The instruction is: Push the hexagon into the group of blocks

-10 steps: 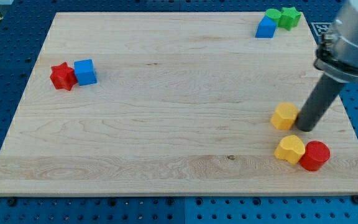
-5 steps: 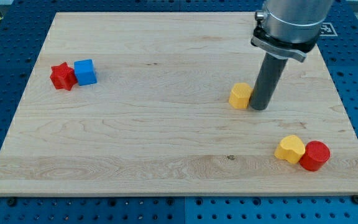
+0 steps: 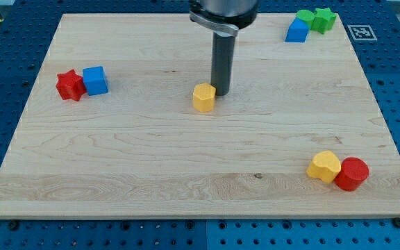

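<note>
The yellow hexagon (image 3: 203,97) lies near the middle of the wooden board (image 3: 151,160). My tip (image 3: 221,92) touches its upper right side. At the view's left a red star (image 3: 69,85) and a blue cube (image 3: 95,80) sit side by side and touching. The hexagon is well to the right of that pair.
At the view's top right a blue block (image 3: 297,30) sits with a green round block (image 3: 305,17) and a green star (image 3: 323,19). At the bottom right a second yellow block (image 3: 323,167) touches a red cylinder (image 3: 352,173).
My tip has pushed the yellow hexagon from the board's right side leftward and upward to near the middle. The other blocks have not moved.
</note>
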Tool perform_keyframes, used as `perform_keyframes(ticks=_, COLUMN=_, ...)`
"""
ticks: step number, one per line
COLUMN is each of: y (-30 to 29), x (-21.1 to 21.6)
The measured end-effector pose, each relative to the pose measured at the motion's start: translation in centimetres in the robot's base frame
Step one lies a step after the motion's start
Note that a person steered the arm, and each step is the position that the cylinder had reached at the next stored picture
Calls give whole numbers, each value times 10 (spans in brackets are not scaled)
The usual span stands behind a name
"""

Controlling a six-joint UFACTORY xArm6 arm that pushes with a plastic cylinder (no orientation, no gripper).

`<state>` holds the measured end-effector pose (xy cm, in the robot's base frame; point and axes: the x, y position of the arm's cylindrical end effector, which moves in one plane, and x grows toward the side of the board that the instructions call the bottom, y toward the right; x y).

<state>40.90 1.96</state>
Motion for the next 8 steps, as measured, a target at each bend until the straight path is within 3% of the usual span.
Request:
perform_keyframes(ticks=2, y=-16, x=6)
perform_keyframes(ticks=6, y=-18, x=86)
perform_keyframes(ticks=8, y=-21, x=89)
